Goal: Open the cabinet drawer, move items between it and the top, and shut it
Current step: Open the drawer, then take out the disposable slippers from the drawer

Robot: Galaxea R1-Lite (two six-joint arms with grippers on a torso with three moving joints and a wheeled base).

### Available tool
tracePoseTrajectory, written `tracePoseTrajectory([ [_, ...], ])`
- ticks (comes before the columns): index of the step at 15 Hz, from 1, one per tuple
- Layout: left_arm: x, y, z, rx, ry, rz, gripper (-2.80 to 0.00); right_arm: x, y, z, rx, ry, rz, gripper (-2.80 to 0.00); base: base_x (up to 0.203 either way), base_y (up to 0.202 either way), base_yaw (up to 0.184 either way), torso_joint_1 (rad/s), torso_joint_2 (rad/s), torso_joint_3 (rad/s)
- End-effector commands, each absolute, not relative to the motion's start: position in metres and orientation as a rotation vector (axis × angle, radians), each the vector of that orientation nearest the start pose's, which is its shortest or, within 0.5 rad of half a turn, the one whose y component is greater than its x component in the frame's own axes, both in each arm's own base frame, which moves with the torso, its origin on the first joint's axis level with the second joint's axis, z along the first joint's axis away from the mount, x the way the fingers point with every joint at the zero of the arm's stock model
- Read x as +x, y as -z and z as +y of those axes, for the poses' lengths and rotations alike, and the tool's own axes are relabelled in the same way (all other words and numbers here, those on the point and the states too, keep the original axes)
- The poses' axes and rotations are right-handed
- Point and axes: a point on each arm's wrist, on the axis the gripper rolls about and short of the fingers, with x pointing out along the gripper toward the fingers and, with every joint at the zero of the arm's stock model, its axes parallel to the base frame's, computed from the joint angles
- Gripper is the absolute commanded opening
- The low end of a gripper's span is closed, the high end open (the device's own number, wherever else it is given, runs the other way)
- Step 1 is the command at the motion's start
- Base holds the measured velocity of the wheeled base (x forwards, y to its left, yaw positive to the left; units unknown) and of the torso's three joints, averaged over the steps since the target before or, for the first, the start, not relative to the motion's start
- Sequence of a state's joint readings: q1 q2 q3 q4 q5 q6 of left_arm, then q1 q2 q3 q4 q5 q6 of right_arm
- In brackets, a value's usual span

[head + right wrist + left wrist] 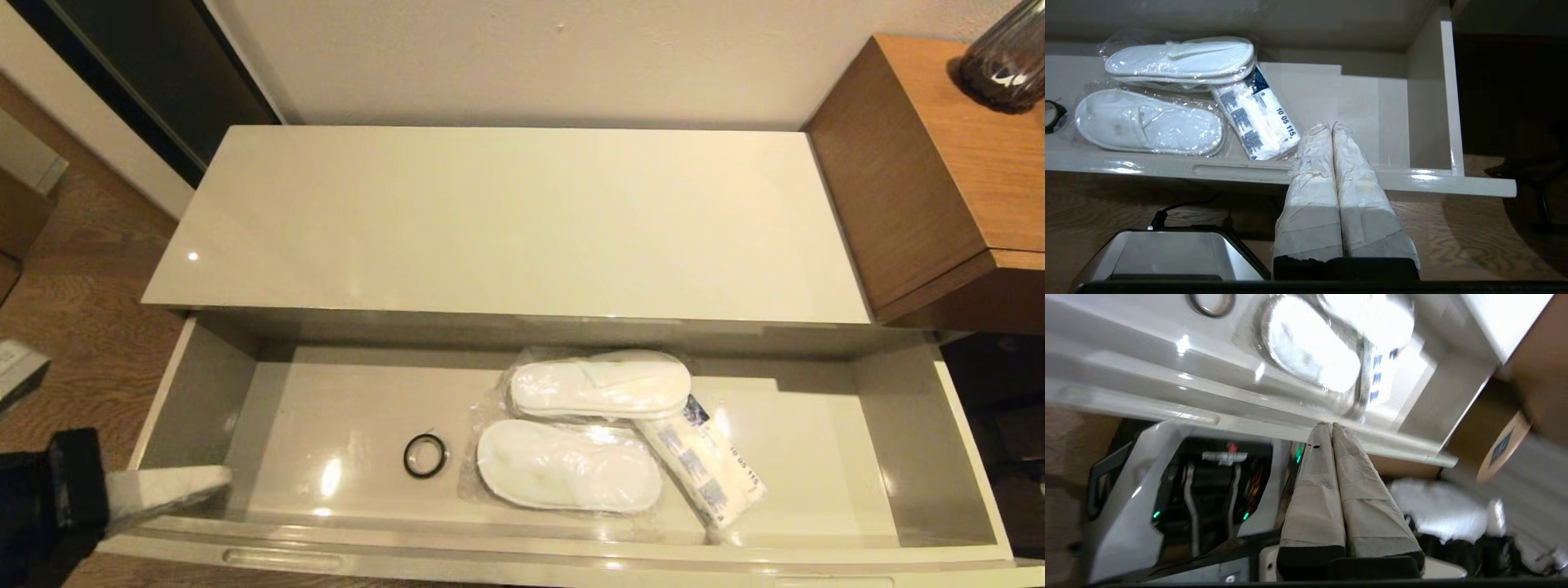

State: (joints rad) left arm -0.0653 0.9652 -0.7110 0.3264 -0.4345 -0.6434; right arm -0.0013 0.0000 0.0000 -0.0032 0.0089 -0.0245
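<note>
The cabinet drawer [922, 457] stands pulled out under the glossy cream top [506, 220], which is bare. Inside lie two wrapped white slippers, one at the back [600, 384] and one nearer the front [569, 465]. A white packet with blue print [706, 474] lies slanted to their right. My left gripper [220, 483] is shut and empty at the drawer's front left corner. My right gripper [1331, 124] is out of the head view. It is shut and empty over the drawer front [1167, 169], close to the packet [1257, 118] and the slippers [1147, 122].
A small black ring [424, 456] lies on the drawer floor left of the slippers. A brown wooden desk [922, 180] with a dark vase [1008, 57] stands taller at the right. The wall is behind the cabinet. Wooden floor and my base [1167, 253] lie before the drawer.
</note>
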Motion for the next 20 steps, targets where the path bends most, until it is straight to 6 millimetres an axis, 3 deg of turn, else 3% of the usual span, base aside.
tracePoseTrajectory([
  [1, 0.079, -0.224, -0.014, -0.74, 0.303, 0.648, -2.8, -0.023, -0.076, 0.0, -0.025, -0.008, -0.005, -2.8, 0.0, 0.0, 0.0, 0.0, 0.0, 0.0],
  [3, 0.058, -0.224, -0.014, -0.791, 0.328, 0.607, -2.8, -0.023, -0.076, 0.0, -0.026, -0.008, -0.005, -2.8, 0.0, 0.0, 0.0, 0.0, 0.0, 0.0],
  [7, 0.042, -0.226, -0.013, -0.82, 0.322, 0.642, -2.8, -0.023, -0.076, 0.0, -0.026, -0.008, -0.005, -2.8, 0.0, 0.0, 0.0, 0.0, 0.0, 0.0],
  [20, 0.047, -0.216, -0.013, -0.768, 0.263, 0.733, -2.8, -0.023, -0.076, 0.0, -0.026, -0.008, -0.005, -2.8, 0.0, 0.0, 0.0, 0.0, 0.0, 0.0],
])
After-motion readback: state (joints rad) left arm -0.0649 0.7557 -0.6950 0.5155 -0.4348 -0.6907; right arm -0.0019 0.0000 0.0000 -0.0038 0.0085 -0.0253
